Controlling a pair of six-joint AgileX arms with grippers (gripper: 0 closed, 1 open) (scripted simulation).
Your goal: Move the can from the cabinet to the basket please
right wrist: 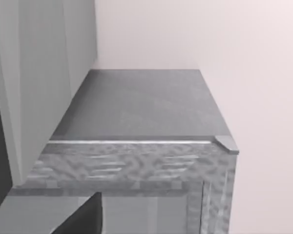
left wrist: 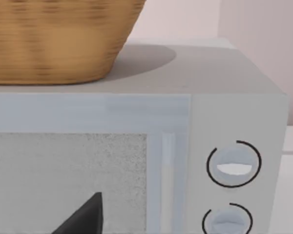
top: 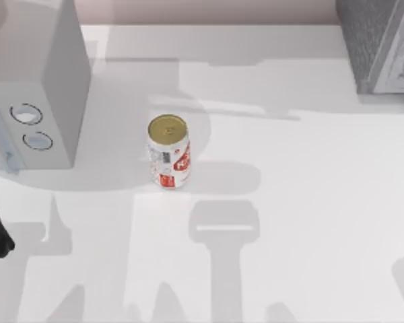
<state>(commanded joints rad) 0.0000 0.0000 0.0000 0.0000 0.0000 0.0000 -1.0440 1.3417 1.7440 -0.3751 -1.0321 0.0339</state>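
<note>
At the table's left edge a pale grey microwave oven with two round dials is seen, and a woven tan wicker basket is set on its top. The small white can with red label marks and a gold top stands upright on the white table, left of centre, just right of the microwave. A grey speckled cabinet occupies the far right corner. Whether either gripper is apart or together cannot be told.
</note>
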